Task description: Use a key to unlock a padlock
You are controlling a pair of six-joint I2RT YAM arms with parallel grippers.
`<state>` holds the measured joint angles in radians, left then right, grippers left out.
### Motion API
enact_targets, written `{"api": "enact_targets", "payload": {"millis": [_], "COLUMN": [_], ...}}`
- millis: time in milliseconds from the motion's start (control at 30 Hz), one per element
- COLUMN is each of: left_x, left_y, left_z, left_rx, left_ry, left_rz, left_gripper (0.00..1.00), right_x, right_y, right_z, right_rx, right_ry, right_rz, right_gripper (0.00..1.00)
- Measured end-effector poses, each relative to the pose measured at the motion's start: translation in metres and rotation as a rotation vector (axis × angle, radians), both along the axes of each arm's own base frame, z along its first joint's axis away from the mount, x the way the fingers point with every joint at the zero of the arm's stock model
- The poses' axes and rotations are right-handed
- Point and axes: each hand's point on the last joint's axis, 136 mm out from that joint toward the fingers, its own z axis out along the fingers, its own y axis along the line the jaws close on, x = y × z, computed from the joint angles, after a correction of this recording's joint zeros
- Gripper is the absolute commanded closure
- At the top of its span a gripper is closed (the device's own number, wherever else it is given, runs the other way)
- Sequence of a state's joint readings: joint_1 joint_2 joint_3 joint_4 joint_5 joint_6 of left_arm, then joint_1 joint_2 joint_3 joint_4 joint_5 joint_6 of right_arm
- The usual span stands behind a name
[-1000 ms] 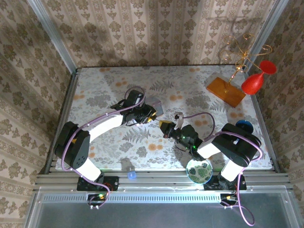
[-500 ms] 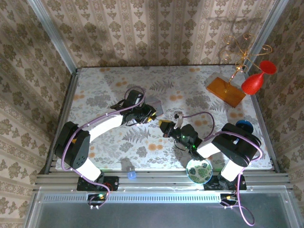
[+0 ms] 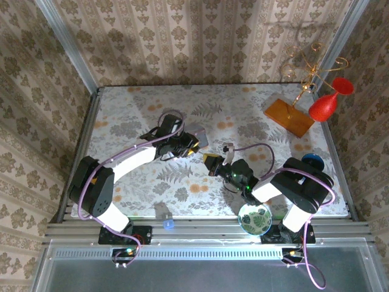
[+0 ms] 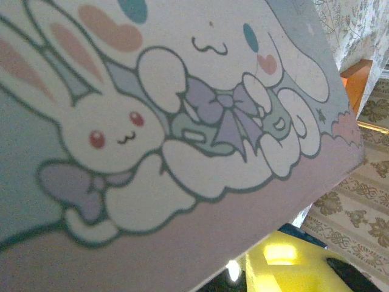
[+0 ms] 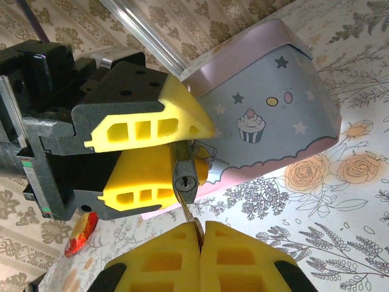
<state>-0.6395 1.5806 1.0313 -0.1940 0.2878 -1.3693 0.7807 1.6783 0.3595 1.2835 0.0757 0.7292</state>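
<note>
The left gripper (image 5: pixel 208 153), partly closed, pinches the padlock (image 5: pixel 185 175) beside the cartoon tin box (image 5: pixel 267 115), keyhole face turned to the right gripper (image 5: pixel 200 230), whose tightly closed fingers (image 5: pixel 237 255) hold the key (image 5: pixel 189 213) just below, blade in line with the lock body, tip at the keyhole.

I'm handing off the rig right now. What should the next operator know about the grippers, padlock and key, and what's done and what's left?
Grippers: the left gripper is shut on the padlock, close to the tin. The right gripper is shut on the key.
Key: its tip is at the keyhole; I can't tell how deep it sits.
Done: both things gripped, key lined up with the lock.
Left: seat the key, turn it and free the shackle, which is hidden between the left pads.
</note>
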Motion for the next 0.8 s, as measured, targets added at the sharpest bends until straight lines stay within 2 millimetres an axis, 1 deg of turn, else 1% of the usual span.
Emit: {"api": "enact_targets", "payload": {"millis": [433,600,800], "left_x": [0.0,-0.0009,-0.0005], "left_y": [0.0004,0.0006,0.0006], "left_z": [0.0003,-0.0009,-0.0007], "left_rx": [0.0,0.0,0.0], "left_ry": [0.0,0.002,0.001], "left_rz": [0.001,-0.001,0.0], "left_gripper": [1.0,1.0,1.0], "right_x": [0.0002,0.0005,0.0047], "right_y": [0.0,0.0003,0.0037], "right_z": [-0.0024,-0.007,0.0], "right_rx": [-0.004,-0.012,0.001], "right_ry": [0.005,0.013,-0.001], "right_rz": [-0.001,-0.001,-0.004], "right_gripper": [1.0,1.0,1.0]}}
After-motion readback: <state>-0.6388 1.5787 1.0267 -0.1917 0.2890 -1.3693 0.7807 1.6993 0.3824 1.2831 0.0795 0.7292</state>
